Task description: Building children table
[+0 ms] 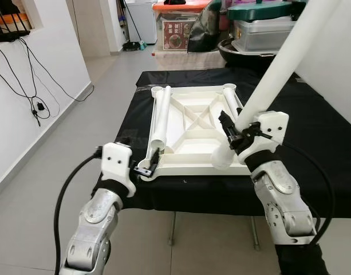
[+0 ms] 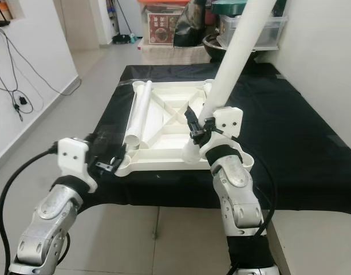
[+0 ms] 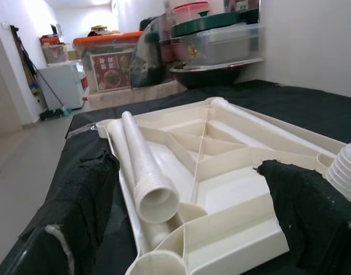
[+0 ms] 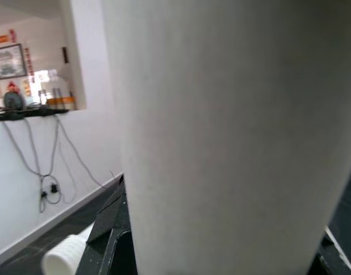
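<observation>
Tabletop [image 1: 189,129], upside down on the black-draped surface [image 1: 312,132], has the left gripper open at its near-left corner. A white leg [image 1: 267,86] is clamped in the right gripper [image 1: 235,133], its long axis tilted up and far-right, its threaded end above the near edge, well left of the near-right corner socket.

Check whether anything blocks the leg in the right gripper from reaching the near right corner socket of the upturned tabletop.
Nothing visible does. The right gripper holds the leg tilted, its lower end still well left of that corner of the tabletop. The spare leg lies along the left side, out of the way.
</observation>
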`<state>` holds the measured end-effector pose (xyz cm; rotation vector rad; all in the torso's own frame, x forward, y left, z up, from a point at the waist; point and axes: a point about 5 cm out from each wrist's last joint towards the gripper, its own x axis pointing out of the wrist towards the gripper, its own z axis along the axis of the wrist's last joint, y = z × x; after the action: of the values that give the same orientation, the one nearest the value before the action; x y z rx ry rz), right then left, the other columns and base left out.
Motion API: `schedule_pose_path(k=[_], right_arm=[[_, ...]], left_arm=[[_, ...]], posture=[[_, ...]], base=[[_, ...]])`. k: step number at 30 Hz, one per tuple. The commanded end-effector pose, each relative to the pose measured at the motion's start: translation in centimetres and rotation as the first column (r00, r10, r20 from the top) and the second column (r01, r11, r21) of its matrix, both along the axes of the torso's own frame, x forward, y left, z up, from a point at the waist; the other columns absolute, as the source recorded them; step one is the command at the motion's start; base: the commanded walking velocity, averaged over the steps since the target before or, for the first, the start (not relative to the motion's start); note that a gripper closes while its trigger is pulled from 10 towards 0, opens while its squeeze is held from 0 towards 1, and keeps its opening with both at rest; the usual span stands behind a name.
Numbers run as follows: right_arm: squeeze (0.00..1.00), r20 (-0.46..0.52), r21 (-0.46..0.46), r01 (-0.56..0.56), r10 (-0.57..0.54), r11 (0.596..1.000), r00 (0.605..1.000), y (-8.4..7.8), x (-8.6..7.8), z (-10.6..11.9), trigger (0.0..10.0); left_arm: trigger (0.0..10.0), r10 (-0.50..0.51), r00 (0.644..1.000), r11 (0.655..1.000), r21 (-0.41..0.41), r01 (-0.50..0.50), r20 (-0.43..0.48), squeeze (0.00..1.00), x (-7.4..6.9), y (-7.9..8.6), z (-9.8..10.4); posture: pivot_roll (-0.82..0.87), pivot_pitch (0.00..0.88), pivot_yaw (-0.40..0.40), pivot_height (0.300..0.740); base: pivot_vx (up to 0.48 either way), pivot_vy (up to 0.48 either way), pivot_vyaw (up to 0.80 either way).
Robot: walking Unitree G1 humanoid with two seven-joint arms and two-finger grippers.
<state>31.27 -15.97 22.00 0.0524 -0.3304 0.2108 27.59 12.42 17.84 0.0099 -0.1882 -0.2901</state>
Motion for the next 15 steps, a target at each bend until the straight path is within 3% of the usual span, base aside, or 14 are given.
schedule_pose_path(k=[1, 4, 8, 15], right_arm=[[0.00, 0.048, -0.002, 0.017, -0.017, 1.000, 0.999, 0.0, -0.6, 0.5, 10.0], [0.00, 0.052, -0.002, 0.026, -0.026, 1.000, 0.998, 0.1, -0.4, 0.3, 10.0], [0.00, 0.096, 0.002, -0.016, 0.016, 1.000, 0.995, 0.7, 0.5, 2.7, 10.0], [0.00, 0.132, -0.050, -0.056, 0.062, 0.997, 0.989, 0.7, 0.6, 4.0, 10.0]], left_arm=[[10.0, -0.009, 1.000, 1.000, 0.010, 0.009, -0.004, 0.00, -0.5, -0.1, -0.6], [10.0, 0.003, 1.000, 0.999, 0.039, -0.002, -0.009, 0.00, -0.4, -0.1, -1.2], [10.0, 0.009, 1.000, 1.000, 0.025, -0.009, 0.011, 0.00, 0.1, -0.6, 0.4], [10.0, -0.021, 0.998, 0.999, 0.050, 0.019, 0.054, 0.00, -0.2, -0.6, 1.1]], posture=[[-0.01, 0.000, 0.024, 0.740], [-0.02, 0.000, 0.013, 0.740], [-0.01, 0.000, 0.018, 0.740], [-0.03, 0.000, 0.026, 0.740]], base=[[0.000, 0.000, 0.00], [0.000, 0.000, 0.00], [0.000, 0.000, 0.00], [0.000, 0.000, 0.00]])
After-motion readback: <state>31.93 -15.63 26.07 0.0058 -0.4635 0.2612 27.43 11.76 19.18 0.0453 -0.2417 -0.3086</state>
